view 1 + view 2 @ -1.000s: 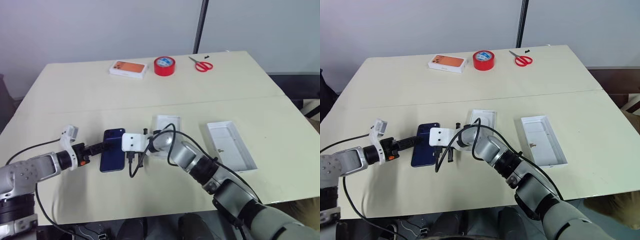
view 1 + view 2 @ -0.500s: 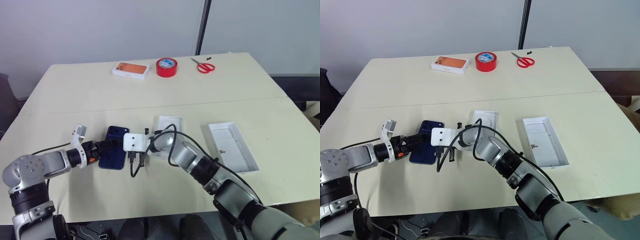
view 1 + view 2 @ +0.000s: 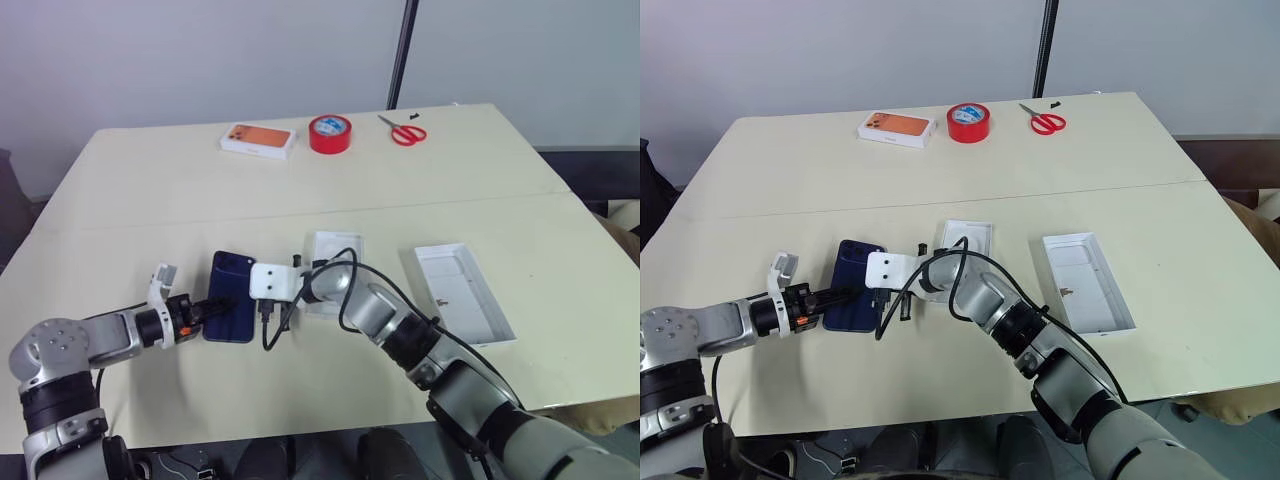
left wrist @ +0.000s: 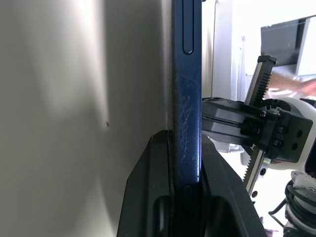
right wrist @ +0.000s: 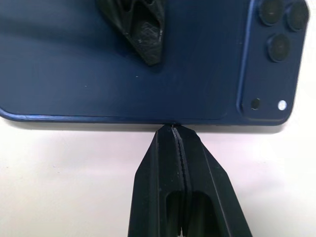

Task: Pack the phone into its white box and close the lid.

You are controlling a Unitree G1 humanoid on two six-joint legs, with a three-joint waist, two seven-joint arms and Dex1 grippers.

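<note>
Phone on table left of white box, pinched at near long edge by left gripper, right gripper shut, tips against opposite edge; likely stiff, glossy, slippery, so best held across edges.

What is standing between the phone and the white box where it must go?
The right hand, shut, rests on the table against the phone's edge that faces the white box. The flat white insert also lies between.
</note>
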